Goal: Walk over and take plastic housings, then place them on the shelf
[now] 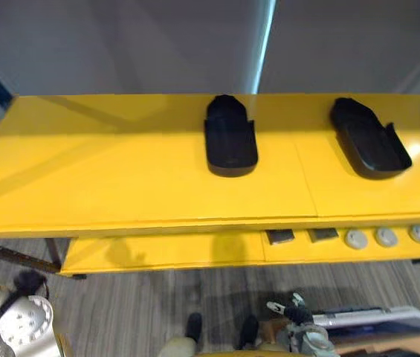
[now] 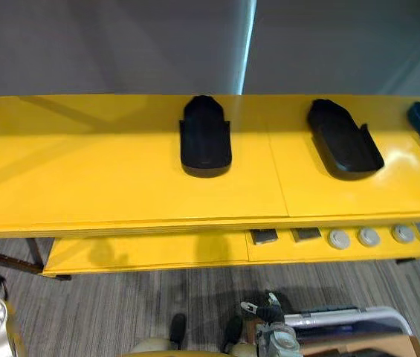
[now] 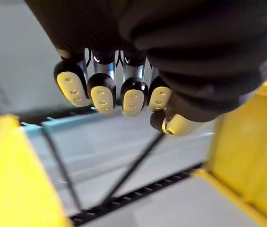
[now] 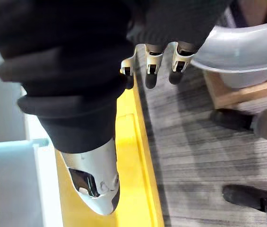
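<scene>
On top of the yellow shelf: one black housing near the middle, a second housing well to its right. Left hand curled tight, empty. Right hand seemingly slack, empty, above the floor.

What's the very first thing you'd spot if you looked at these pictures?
A big, bright yellow shelf stretches right across the head views. On its top lie a black plastic housing near the middle and a second housing to its right. Lower down, at the right, sits a row of small round grey pieces.
</scene>
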You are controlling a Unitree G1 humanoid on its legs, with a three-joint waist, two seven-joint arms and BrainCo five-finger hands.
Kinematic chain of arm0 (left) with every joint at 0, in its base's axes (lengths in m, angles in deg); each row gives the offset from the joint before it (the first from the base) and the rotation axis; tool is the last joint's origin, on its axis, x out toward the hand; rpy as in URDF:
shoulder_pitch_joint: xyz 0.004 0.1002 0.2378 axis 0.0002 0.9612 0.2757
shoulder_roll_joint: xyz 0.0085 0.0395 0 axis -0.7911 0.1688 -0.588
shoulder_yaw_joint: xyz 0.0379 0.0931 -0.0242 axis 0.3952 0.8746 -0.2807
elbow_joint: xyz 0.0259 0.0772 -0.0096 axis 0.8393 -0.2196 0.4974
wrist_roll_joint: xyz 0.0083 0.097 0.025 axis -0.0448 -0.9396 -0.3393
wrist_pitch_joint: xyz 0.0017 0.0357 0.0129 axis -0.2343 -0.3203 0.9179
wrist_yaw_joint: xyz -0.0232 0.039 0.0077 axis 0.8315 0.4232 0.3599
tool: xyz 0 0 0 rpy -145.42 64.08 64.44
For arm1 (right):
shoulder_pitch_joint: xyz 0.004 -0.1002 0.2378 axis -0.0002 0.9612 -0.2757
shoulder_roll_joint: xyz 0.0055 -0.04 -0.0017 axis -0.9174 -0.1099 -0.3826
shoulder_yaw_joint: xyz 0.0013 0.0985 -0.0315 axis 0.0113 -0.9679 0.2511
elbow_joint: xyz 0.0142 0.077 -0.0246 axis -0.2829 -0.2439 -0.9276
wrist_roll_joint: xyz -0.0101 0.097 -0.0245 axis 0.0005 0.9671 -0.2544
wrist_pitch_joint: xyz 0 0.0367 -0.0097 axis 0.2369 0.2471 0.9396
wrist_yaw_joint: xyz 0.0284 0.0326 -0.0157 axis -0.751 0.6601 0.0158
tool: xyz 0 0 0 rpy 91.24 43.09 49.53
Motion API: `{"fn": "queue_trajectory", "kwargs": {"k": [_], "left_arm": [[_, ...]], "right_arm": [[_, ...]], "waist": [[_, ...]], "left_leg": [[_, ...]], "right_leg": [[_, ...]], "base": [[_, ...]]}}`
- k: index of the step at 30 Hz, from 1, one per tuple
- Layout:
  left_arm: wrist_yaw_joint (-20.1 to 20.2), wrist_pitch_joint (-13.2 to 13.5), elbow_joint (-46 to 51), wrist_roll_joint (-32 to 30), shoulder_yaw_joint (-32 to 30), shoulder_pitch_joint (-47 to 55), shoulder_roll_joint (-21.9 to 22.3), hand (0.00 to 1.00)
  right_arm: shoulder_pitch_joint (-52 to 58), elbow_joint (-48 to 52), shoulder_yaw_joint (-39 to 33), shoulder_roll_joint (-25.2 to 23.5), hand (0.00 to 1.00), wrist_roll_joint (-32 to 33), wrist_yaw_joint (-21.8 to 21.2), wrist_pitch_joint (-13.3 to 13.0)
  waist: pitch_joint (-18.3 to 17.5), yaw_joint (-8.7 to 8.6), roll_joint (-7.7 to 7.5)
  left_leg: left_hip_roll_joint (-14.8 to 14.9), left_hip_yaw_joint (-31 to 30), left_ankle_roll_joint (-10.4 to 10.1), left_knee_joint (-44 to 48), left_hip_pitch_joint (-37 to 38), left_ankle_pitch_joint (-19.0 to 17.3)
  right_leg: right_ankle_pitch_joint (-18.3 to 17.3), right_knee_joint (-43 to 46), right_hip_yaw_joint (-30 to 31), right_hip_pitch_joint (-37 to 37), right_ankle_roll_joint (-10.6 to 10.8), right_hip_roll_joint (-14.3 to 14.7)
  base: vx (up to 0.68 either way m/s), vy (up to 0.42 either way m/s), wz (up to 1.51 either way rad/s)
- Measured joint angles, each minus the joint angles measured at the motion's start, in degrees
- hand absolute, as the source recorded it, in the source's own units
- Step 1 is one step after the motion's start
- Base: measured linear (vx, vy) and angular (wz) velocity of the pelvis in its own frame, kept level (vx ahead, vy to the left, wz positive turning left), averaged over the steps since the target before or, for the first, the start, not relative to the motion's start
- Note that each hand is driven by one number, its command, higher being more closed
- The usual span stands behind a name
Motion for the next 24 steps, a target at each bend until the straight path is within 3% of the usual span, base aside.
{"fn": "queue_trajectory", "kwargs": {"k": [4,8,15,18,24], "left_arm": [[7.58,-2.58,-19.01,4.97,5.70,1.08,2.60,0.00],[12.32,-3.43,-29.92,5.81,15.63,-1.22,1.99,0.00],[13.88,-3.49,-38.40,1.47,25.22,-6.43,1.10,0.00],[14.05,-3.47,-39.32,-0.47,27.52,-6.69,-0.71,0.00],[14.88,-3.48,-39.99,-2.81,30.26,-7.32,-3.11,0.00]], "right_arm": [[-0.42,2.38,1.65,-1.04,0.00,-0.96,-0.01,0.18],[-0.45,2.65,1.60,-1.83,0.00,-1.02,0.03,0.86],[-0.38,-0.80,0.45,-1.61,0.00,-0.94,1.53,0.97],[-0.53,-1.27,0.49,-1.62,0.00,-0.92,1.72,0.92],[-0.90,-1.27,0.47,-1.52,0.00,-0.98,2.49,0.61]], "waist": [[-2.04,0.00,-0.09],[-2.42,-0.14,0.08],[-2.31,-0.68,0.53],[-2.26,-1.86,0.54],[-2.11,-2.64,0.60]], "left_leg": [[0.10,0.98,-0.10,2.66,0.33,-1.33],[0.12,1.90,-0.34,2.48,1.26,-1.50],[0.21,2.79,-0.41,1.49,3.06,-1.47],[0.22,3.06,-0.46,1.33,3.10,-1.51],[0.16,4.62,-0.44,0.87,3.95,-1.50]], "right_leg": [[-2.09,2.54,-0.11,0.47,0.17,-0.59],[-2.35,2.55,0.38,1.10,0.46,-0.67],[-2.34,2.42,1.65,1.88,0.48,-0.50],[-2.17,1.89,2.13,1.85,0.54,-0.32],[-0.64,-0.25,4.19,2.03,0.59,0.12]], "base": [[0.06,0.006,0.01],[0.04,0.007,-0.06],[0.00,0.006,-0.08],[0.01,0.002,-0.05],[0.03,0.007,-0.18]]}}
